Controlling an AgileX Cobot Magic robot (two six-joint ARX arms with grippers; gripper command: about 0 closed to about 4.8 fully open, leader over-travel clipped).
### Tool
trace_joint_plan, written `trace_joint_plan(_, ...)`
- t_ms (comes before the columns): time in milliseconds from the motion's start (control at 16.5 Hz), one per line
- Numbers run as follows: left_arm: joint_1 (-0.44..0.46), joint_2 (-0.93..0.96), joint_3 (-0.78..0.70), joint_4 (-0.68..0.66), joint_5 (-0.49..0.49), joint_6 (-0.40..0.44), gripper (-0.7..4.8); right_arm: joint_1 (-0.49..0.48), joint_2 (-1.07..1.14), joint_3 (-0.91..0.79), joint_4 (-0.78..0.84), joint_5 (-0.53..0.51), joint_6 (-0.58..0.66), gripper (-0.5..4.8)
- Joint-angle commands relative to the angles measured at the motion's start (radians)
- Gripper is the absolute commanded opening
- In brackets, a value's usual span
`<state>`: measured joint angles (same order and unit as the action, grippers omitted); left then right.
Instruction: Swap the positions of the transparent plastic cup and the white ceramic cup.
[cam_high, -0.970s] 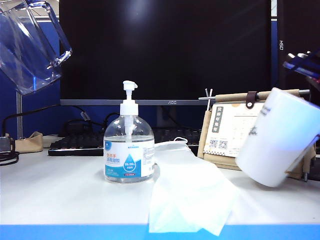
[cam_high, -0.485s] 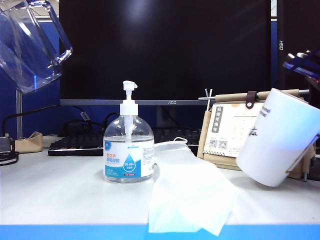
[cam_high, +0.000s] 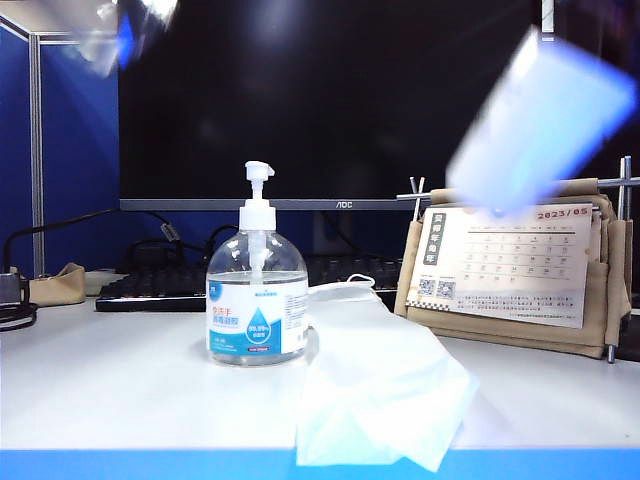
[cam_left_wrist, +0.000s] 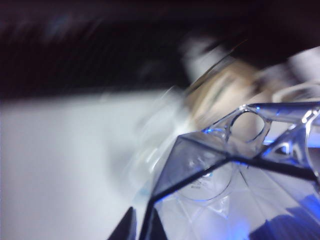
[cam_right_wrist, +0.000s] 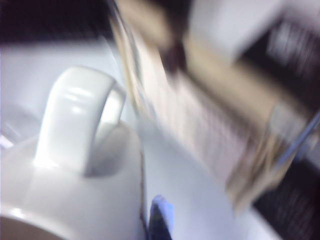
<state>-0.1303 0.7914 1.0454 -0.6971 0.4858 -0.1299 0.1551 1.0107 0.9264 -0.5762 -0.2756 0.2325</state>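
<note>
Transparent faceted plastic cup (cam_left_wrist: 240, 190), gripped by your left gripper (cam_left_wrist: 145, 227), blurs high at far left; white ceramic mug (cam_high: 540, 120), clamped by your right gripper (cam_right_wrist: 159, 220), tilts high right, both airborne, well apart.

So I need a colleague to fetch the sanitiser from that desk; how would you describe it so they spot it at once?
Find the big dark monitor at the back of the white desk. In front of it, left of the crumpled white tissue and the desk calendar, stands the pump bottle. It is the only clear, upright bottle, with a white pump and a blue label.
</note>
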Motion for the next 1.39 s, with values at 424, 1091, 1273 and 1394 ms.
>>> trace_joint_plan(424,-0.323,0.290,0.243,0.062,-0.072,0.031,-0.06,-0.003,-0.048,0.360,-0.158,0.105,-0.135,-0.02)
trace_joint_plan(1091,-0.598,0.681,0.328,0.218,-0.072,0.075,-0.06,-0.004,-0.113,0.632,-0.277,0.222,-0.206,-0.02)
trace_joint_plan(1273,-0.657,0.776,0.391,0.211,-0.070,0.123,-0.06,-0.004,-0.112,0.636,-0.324,0.229,-0.208,-0.02)
trace_joint_plan(1394,-0.678,0.826,0.407,0.186,-0.070,0.158,-0.06,-0.003,-0.113,0.636,-0.344,0.229,-0.207,-0.02)
